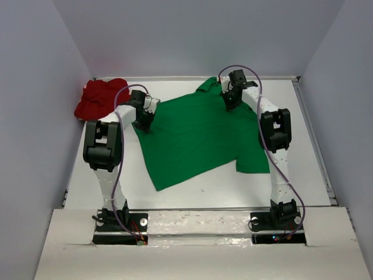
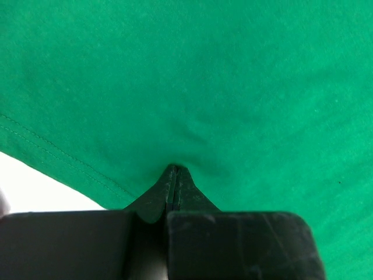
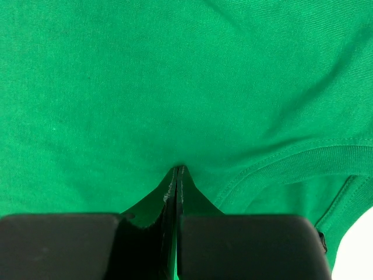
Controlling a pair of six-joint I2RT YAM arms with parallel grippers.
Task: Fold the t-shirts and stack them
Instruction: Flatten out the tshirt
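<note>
Tabletop (image 1: 204, 191) under arched arms (image 1: 104, 146); left tool (image 1: 144, 127), right tool (image 1: 230, 107) pinch green t-shirt (image 1: 198, 137).

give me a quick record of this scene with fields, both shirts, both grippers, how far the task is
green t-shirt: spread open on the table, not folded
red t-shirt: bunched up in the far left corner, no gripper on it
left gripper: shut, pinching the green t-shirt near a stitched edge on its left side
right gripper: shut, pinching the green t-shirt beside the collar
progress: no fold made, no stack yet
</note>
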